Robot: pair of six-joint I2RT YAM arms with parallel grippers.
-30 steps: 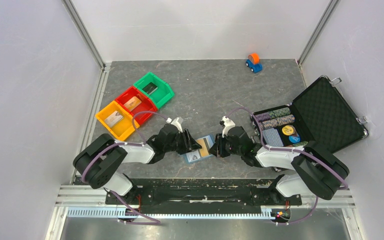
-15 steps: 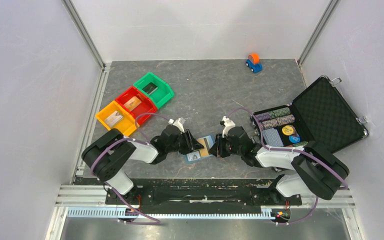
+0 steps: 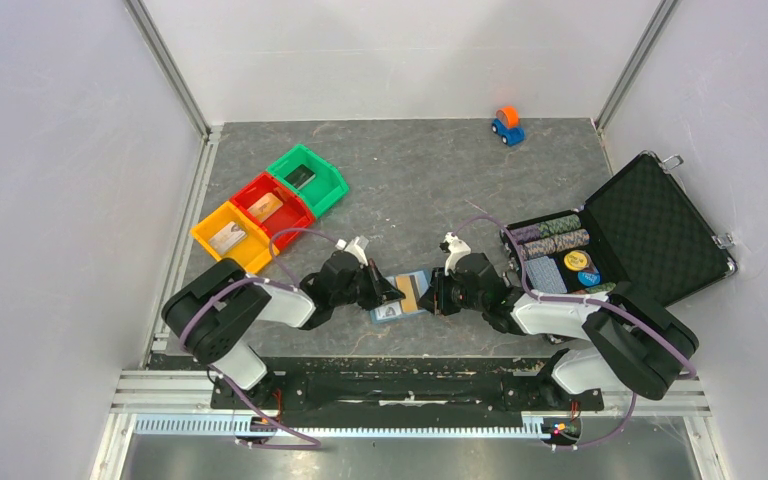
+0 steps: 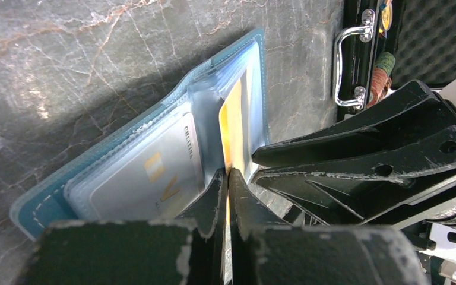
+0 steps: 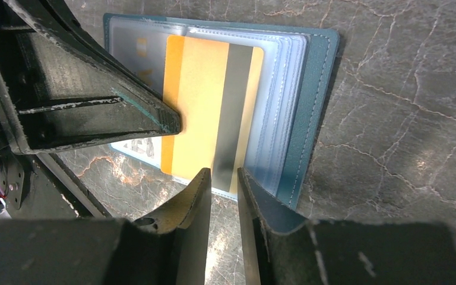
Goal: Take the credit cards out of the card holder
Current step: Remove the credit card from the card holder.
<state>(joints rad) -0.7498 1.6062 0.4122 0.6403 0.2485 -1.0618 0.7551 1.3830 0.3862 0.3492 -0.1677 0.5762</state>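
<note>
At the near edge of the surface (image 3: 410,190), about six o'clock in the overhead view, the card holder (image 5: 317,89) is laid open between the two claws. A second ago the left claw (image 4: 228,178) stood half open beside it. It has now been closed on the gold card (image 5: 205,107), whose thin edge is seen pinched between the fingers (image 4: 212,205) in the left wrist view. The right claw (image 5: 224,175) has barely altered and is kept part open at the holder's edge, so the holder is not held down by it. How far the gold card is out of its sleeve cannot be told. A whitish-grey card (image 4: 148,184) is left sleeved in the other half. The grasp is judged made, and a pull towards nine o'clock is called for next, with more credit cards still to be taken out. Farther off, the yellow (image 3: 230,238), red (image 3: 272,208) and green bins (image 3: 307,178) are set at ten o'clock from the holder. The open black case (image 3: 650,225) lies towards three o'clock and a toy car (image 3: 506,125) at one o'clock.
</note>
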